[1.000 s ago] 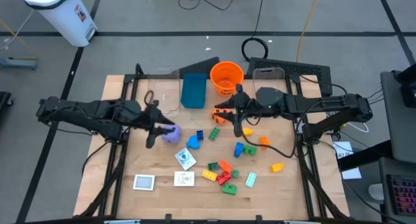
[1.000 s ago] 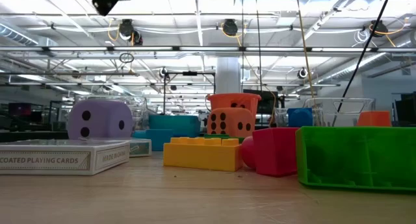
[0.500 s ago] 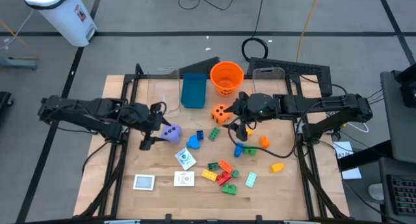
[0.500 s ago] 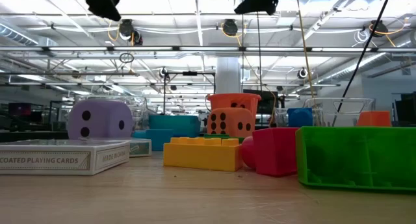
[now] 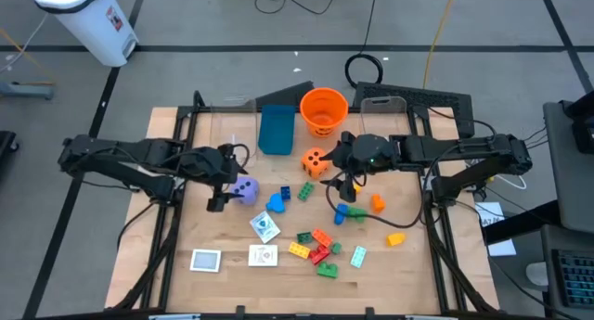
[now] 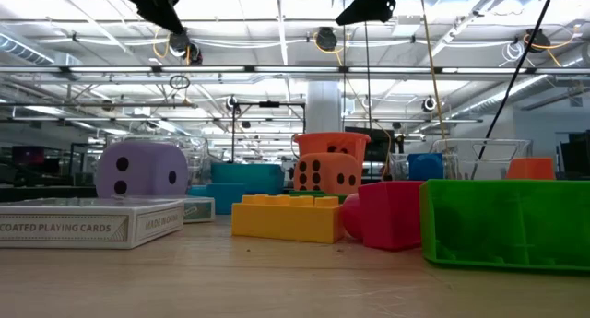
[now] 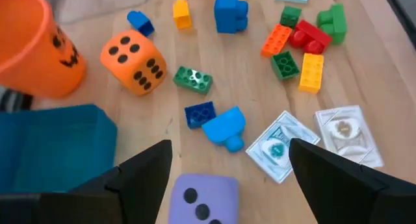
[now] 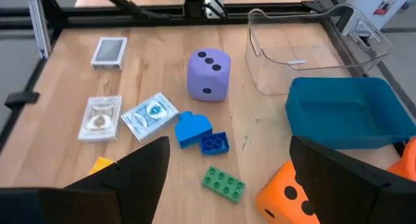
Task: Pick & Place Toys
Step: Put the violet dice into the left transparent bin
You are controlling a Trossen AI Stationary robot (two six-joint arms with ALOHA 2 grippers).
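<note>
Both claws stand apart and empty, the left gripper [image 5: 219, 183] above the purple die [image 5: 244, 190] and the right gripper [image 5: 340, 174] beside the orange die [image 5: 315, 161], both dice resting free on the table [image 5: 232, 241], seemingly awaiting pickup.

Both arms are matte black, built of slim tubular links joined by bulkier rounded housings. Each ends in a claw, the left claw [image 5: 220, 179] and the right claw [image 5: 338, 174], with two flat, dark, tapering fingers [image 7: 140, 175]. A thin black cable loops beneath the right arm's wrist.
</note>
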